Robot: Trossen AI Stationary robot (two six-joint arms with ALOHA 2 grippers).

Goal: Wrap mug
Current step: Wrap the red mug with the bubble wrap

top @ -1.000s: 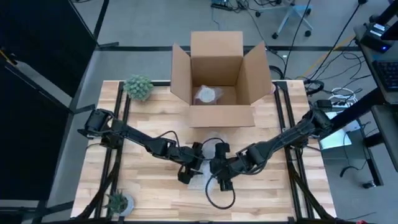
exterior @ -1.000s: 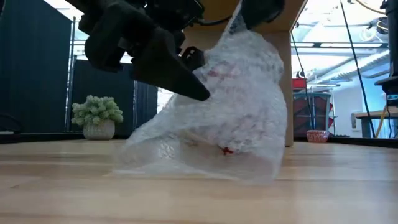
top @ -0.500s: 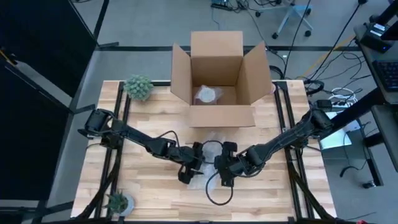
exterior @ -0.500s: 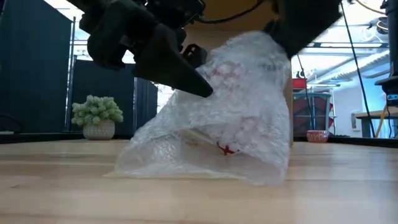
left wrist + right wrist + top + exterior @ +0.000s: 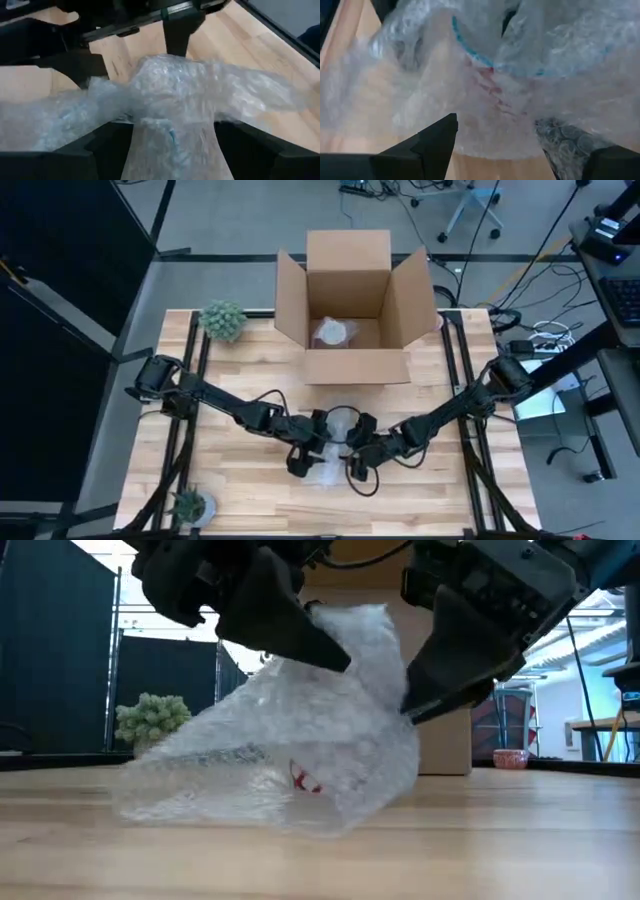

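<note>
The mug is bundled in clear bubble wrap (image 5: 290, 755) near the middle of the table; its blue rim (image 5: 470, 47) and red pattern (image 5: 305, 780) show through. The bundle leans to the left, with its underside and a loose left flap (image 5: 170, 790) on the wood. My left gripper (image 5: 318, 452) comes at the bundle's top from the left and is shut on it. My right gripper (image 5: 352, 460) stands open at the bundle's right side, its fingers (image 5: 437, 142) wide apart. My left gripper has the wrapped bundle's upper part (image 5: 172, 137) pinched between its two fingers, through several layers of wrap. The fingers slant down from the table's left side (image 5: 325, 650). The bundle leans, with its underside on the table. My right gripper's fingertip (image 5: 410, 708) lies against the wrap's right side, slanting down from the right; its fingers grip nothing.
An open cardboard box (image 5: 345, 300) stands at the far middle with a pale wrapped thing (image 5: 333, 332) inside. Small plants sit at the far left (image 5: 222, 320) and near left (image 5: 190, 505). A black cable loops near the right gripper (image 5: 365, 485).
My right gripper has come down from above the bundle to its right side. The bundle has tipped and shifted toward the table's left, and its loose flap has spread further left over the wood. My left gripper has kept its hold.
</note>
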